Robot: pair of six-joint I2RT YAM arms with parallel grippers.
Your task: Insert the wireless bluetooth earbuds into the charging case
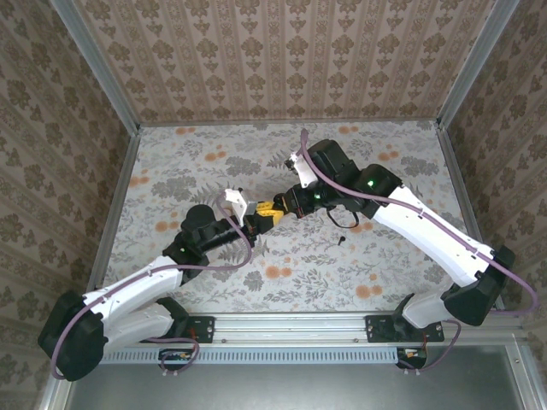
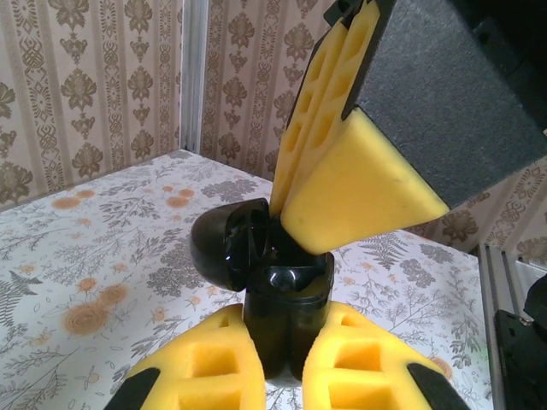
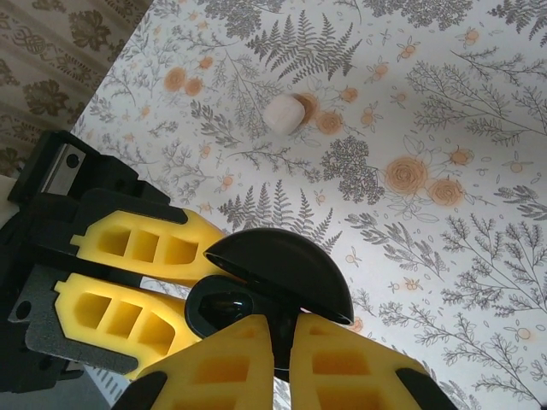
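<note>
Your left claw (image 2: 286,359) clamped on open-lidded charging case (image 2: 286,295); right claw (image 3: 280,340) pinched shut, tips at case mouth; anything pinched hidden.

The charging case (image 2: 286,312) is glossy black plastic, and its lid (image 3: 286,265) looks a shade duller. The left gripper (image 2: 286,367) and right gripper (image 3: 280,354) have matt yellow fingers, rubbery-looking and moulded with cut-outs. The table (image 1: 359,265) wears a matt floral print. The arm shells (image 1: 427,231) are shiny white plastic, and the frame rail (image 1: 291,323) is brushed metal.
</note>
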